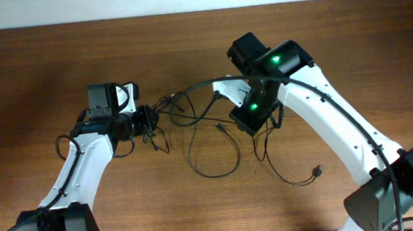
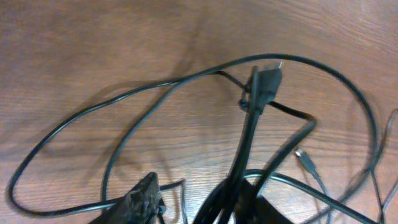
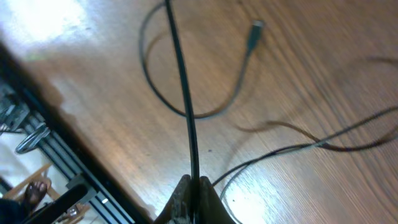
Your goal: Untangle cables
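Note:
Several thin black cables (image 1: 191,109) lie tangled on the wooden table between my two grippers, with a loose loop (image 1: 213,155) trailing toward the front. My left gripper (image 1: 150,121) is at the left edge of the tangle. In the left wrist view its fingers (image 2: 199,205) are apart, and a bundle of cables (image 2: 245,143) with a black plug (image 2: 266,78) runs up beside the right finger. A silver-tipped plug (image 2: 303,157) lies to the right. My right gripper (image 1: 245,120) is shut on one black cable (image 3: 183,81), which runs taut from its fingertips (image 3: 191,186).
One cable end with a small plug (image 1: 316,170) lies at the front right. Another plug (image 3: 255,30) and thin loops (image 3: 298,146) lie on the table under the right gripper. The table edge and a metal frame (image 3: 43,155) show on the left of the right wrist view.

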{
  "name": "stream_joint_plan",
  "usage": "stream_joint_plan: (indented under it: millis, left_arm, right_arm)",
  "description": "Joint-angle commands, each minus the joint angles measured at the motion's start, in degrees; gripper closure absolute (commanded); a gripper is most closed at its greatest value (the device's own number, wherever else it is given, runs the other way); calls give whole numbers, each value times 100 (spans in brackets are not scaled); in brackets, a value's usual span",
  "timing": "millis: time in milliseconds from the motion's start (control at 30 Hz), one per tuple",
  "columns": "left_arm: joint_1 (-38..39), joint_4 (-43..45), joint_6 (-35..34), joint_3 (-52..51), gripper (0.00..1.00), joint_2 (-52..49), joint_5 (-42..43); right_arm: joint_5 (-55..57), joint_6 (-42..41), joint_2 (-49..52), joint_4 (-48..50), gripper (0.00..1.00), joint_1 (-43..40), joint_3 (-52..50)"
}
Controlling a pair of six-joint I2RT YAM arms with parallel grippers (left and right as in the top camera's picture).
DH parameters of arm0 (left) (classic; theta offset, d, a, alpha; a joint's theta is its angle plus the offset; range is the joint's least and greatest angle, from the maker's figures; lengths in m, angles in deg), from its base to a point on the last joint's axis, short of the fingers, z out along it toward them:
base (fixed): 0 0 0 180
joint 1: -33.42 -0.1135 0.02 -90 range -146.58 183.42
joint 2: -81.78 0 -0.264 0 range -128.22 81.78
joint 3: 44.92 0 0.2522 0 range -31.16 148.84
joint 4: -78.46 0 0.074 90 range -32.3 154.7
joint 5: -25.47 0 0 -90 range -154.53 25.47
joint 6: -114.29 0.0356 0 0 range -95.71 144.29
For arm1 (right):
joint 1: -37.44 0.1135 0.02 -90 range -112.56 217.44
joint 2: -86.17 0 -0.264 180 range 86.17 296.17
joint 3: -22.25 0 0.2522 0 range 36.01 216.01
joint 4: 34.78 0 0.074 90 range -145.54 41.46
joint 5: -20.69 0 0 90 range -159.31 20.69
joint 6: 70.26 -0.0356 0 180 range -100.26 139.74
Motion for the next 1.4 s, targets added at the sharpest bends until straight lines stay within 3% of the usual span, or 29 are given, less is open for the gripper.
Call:
stream_joint_plan:
  millis: [0,367,433,567,667,767,900,1000,1200,1367]
  left_arm:
    - [-48,-151,-710,-35,52,-57,-946]
    - [-380,-350,-1128,-35,37,-85,-1071]
    - [-380,-345,-1191,-35,35,-168,-1067]
    - [-378,-339,-1191,-35,34,-245,-1064]
    - [-378,-339,-1191,-35,35,-245,-992]
    - [-378,-341,-1191,-35,35,-245,-907]
    - [-378,-343,-1189,-35,36,-245,-846]
    - [-378,-343,-1191,-35,36,-243,-804]
    - [-378,-343,-1191,-35,34,-245,-796]
    - [-367,-341,-1191,-35,34,-245,-761]
  right_arm:
    - [378,-256,-129,-68,96,-411,11]
    - [177,-407,-129,46,96,-1738,-402]
    - [-468,-236,-129,184,96,-1733,-400]
    - [-3099,1113,-393,199,96,-1740,-240]
    - [-3532,1189,-914,450,96,-1740,173]
    - [-3477,1032,-1558,990,96,-1829,341]
    - [-911,-881,-1836,1250,96,-2437,319]
    - [-96,-1384,-1650,1274,96,-2859,313]
    - [-15,-2031,-1493,2004,96,-4028,315]
    - [83,-2031,-1353,1565,96,-4741,313]
